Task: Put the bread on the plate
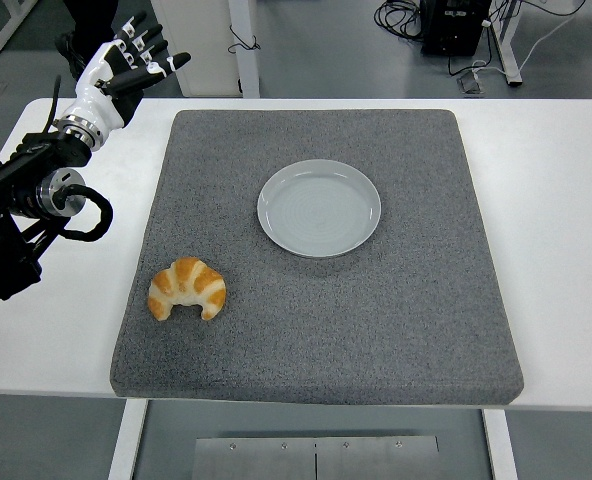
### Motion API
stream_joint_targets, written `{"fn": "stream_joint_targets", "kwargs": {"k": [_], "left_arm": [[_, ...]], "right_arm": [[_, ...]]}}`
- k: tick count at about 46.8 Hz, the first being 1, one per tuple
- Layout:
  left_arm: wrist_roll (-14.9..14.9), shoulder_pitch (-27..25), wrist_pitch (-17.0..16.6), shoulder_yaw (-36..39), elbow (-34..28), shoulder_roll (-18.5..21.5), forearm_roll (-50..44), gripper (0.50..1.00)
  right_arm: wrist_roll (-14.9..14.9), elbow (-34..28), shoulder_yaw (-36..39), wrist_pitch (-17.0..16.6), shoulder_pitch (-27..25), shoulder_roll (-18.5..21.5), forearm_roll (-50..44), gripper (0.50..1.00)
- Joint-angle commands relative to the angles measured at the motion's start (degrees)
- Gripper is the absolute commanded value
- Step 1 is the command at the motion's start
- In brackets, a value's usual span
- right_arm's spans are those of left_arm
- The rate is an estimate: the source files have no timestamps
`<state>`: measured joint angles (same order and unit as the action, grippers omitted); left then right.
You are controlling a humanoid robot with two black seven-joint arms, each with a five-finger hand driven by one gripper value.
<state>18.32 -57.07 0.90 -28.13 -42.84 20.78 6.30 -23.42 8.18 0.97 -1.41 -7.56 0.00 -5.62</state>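
A white table is filling most of the view from above, and a large grey mat with a rough, speckled surface is lying across its middle. A croissant, golden brown and curved like a crescent with its two tips pointing toward the near edge, is sitting on the mat near its front left corner. A round, pale grey plate is resting near the centre of the mat, a little toward the far side, and nothing is lying on it. The croissant and the plate are well apart, with bare mat between them.

The robot's left arm, black with exposed cables and a metal joint, is reaching in from the left edge over the bare white table beside the mat. Its left hand, white on the back with black fingers, is hanging in the air above the table's far left corner. The fingers are spread and relaxed, pointing toward the right, and are gripping nothing. The hand is far from the croissant and touching neither the mat nor the plate.

Beyond the table, grey floor, white table legs and some black cables are showing at the top.
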Motion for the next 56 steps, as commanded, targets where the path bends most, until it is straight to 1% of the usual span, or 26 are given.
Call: {"fn": "stream_joint_targets", "kwargs": {"k": [1,7,11,18,22,29,33,37,43,50,56], "left_arm": [[-1.2,0.0,-2.2,1.8,-5.7,3.1,0.2,0.978],[-1.4,-0.1,-3.7,3.3,-12.5,7.2,0.4,0.978],[-1.4,-0.1,-4.7,3.3,-15.2,8.7,1.4,0.978],[-1.7,-0.5,-5.6,7.6,-18.8,11.8,9.2,0.978],[-2.2,-0.2,-6.2,7.9,-21.1,13.3,12.6,0.978],[-3.1,0.0,-6.2,9.1,-25.3,16.2,18.7,0.978],[-3.8,0.0,-5.6,10.7,-28.7,19.5,23.0,0.978],[-3.7,0.0,-5.6,11.5,-32.3,22.4,27.0,0.978],[-3.6,0.7,-5.6,12.2,-35.2,23.9,30.8,0.978],[-2.8,2.6,-5.6,12.2,-39.1,26.5,39.2,0.978],[-2.8,3.6,-5.6,12.5,-40.1,27.4,41.5,0.978]], "right_arm": [[0.0,0.0,0.0,0.0,0.0,0.0,0.0,1.000],[0.0,0.0,0.0,0.0,0.0,0.0,0.0,1.000],[0.0,0.0,0.0,0.0,0.0,0.0,0.0,1.000],[0.0,0.0,0.0,0.0,0.0,0.0,0.0,1.000],[0.0,0.1,0.0,0.0,0.0,0.0,0.0,1.000],[0.0,0.0,0.0,0.0,0.0,0.0,0.0,1.000],[0.0,0.0,0.0,0.0,0.0,0.0,0.0,1.000],[0.0,0.0,0.0,0.0,0.0,0.0,0.0,1.000],[0.0,0.0,0.0,0.0,0.0,0.0,0.0,1.000],[0.0,0.0,-0.1,0.0,0.0,0.0,0.0,1.000],[0.0,0.0,0.0,0.0,0.0,0.0,0.0,1.000]]}}
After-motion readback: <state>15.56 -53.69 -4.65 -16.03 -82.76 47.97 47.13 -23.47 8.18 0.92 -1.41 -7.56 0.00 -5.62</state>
